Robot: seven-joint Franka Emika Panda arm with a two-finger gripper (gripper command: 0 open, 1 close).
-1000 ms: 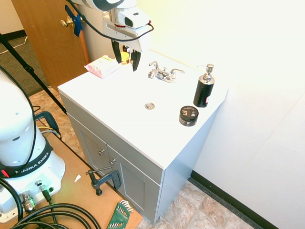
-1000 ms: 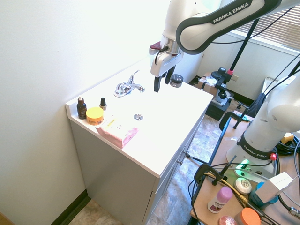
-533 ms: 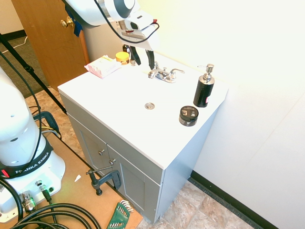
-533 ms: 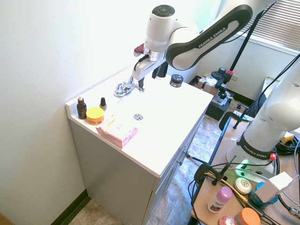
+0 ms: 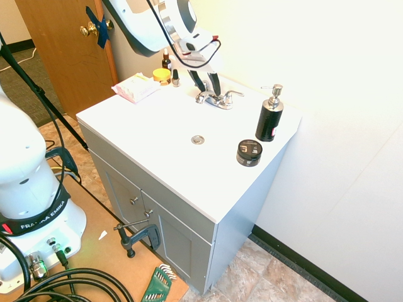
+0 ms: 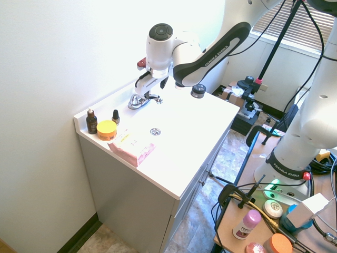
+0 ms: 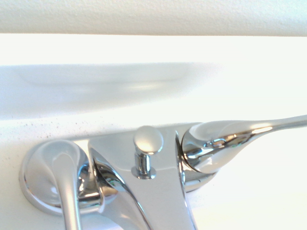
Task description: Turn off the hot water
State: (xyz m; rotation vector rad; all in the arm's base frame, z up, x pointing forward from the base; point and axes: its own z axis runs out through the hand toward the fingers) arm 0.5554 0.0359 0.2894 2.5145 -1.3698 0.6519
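Observation:
The chrome two-handle faucet (image 5: 216, 99) stands at the back of the white vanity top (image 5: 157, 135), and no water runs from it. Its hot water lever (image 5: 203, 94) is the left-hand handle. My gripper (image 5: 205, 85) hangs open just over the middle of the faucet; contact cannot be made out. From the other side the gripper (image 6: 149, 90) sits low on the faucet (image 6: 138, 100). In the wrist view the hot lever (image 7: 60, 179) points toward the camera, the other lever (image 7: 225, 141) points sideways, and the lift knob (image 7: 147, 139) stands above the spout.
A black soap dispenser (image 5: 269, 116) and a black jar (image 5: 249, 152) stand right of the faucet. A pink package (image 5: 135, 87), a yellow jar (image 5: 162, 74) and dropper bottles (image 6: 91, 121) sit left of it. The drain (image 5: 198, 139) lies in front, the wall close behind.
The arm has swung from above the counter left of the faucet toward the wall and dropped, bringing the open gripper down over the middle of the faucet.

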